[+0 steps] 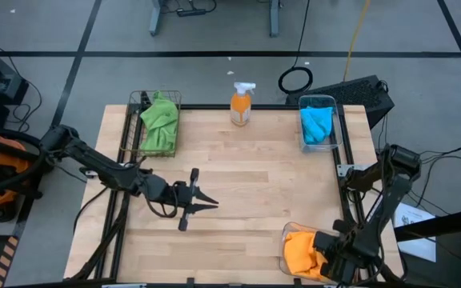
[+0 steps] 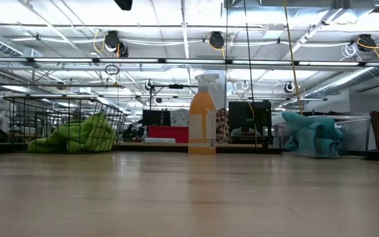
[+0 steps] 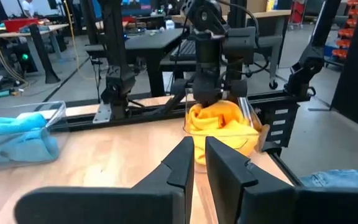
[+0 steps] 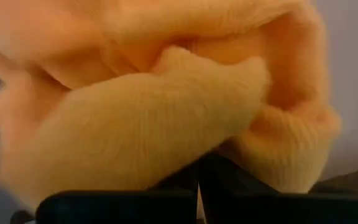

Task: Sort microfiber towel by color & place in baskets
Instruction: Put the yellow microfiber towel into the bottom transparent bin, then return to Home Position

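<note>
Orange towels lie heaped in a clear basket at the table's near right corner. My right gripper stands over that heap, shut on orange cloth, which fills its wrist view. Green towels lie in the black wire basket at the far left. Blue towels lie in a clear basket at the far right. My left gripper hovers slightly open over bare wood left of centre, pointing toward the right edge and touching nothing. My right gripper comes down from above onto the top of the orange towel heap. The cloth rises to a peak at the fingers and covers their tips. The rest of the heap sits in the clear basket. Which edge or how many layers, I cannot tell.
An orange spray bottle with a white trigger stands upright at the far edge, between the wire basket and the blue towels' basket. The middle of the wooden table is bare. Black frame rails run along the table's left and right sides.
</note>
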{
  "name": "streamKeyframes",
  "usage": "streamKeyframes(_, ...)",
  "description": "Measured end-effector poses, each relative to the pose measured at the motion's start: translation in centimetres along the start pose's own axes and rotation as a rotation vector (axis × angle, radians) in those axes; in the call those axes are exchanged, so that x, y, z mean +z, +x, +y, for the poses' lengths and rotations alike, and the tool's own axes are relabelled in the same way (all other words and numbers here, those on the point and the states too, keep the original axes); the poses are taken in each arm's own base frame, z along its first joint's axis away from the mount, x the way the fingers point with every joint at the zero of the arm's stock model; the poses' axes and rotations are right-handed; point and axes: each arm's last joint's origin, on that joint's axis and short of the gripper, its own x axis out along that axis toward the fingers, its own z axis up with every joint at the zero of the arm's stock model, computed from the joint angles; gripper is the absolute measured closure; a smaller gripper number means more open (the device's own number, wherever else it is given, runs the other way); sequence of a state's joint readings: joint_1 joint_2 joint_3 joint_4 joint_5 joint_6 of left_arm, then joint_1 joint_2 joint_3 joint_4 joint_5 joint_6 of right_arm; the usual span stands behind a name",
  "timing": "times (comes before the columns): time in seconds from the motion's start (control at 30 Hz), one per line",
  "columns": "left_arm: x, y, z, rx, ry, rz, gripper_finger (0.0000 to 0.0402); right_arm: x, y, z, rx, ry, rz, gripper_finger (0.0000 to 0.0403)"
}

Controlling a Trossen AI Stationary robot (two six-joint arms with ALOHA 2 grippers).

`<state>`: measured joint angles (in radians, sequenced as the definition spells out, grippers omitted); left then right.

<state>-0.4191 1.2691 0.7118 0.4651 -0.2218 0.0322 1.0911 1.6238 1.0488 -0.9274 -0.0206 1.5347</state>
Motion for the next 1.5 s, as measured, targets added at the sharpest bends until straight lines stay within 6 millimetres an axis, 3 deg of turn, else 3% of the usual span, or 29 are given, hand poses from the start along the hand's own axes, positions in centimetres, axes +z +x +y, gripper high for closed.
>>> streamKeyframes(0.13,0.1,0.0,0.0,0.003,-0.003,-0.009,0.0356,-0.1,1.4,-0.6,0.010,0.049,0.015,0.0402)
streamKeyframes(0.33,0.0,0.0,-0.1,-0.001,-0.026,0.004,0.0356,-0.2,0.5,0.1,0.037,0.061,0.013,0.0350)
streamKeyframes(0.63,0.0,-0.1,-0.4,-0.010,-0.025,0.006,0.0356,-2.1,-5.1,1.5,-0.005,-0.012,-0.002,0.0210)
streamKeyframes(0.87,0.0,-0.1,-0.4,-0.010,-0.026,0.005,0.0356,-2.5,-10.0,2.3,0.034,-0.107,-0.268,0.0168)
streamKeyframes(1.2,0.0,-0.1,-0.4,-0.010,-0.029,0.001,0.0356,-1.2,-11.7,0.1,-0.203,-0.316,-0.653,0.0219)
streamKeyframes(1.33,0.0,0.0,-0.2,0.012,-0.028,0.002,0.0356,-0.5,-13.1,-1.0,-0.194,-0.395,-0.881,0.0284)
streamKeyframes(1.5,0.0,0.1,0.6,0.047,-0.031,0.003,0.0356,1.6,-12.7,-2.4,-0.161,-0.443,-1.056,0.0385)
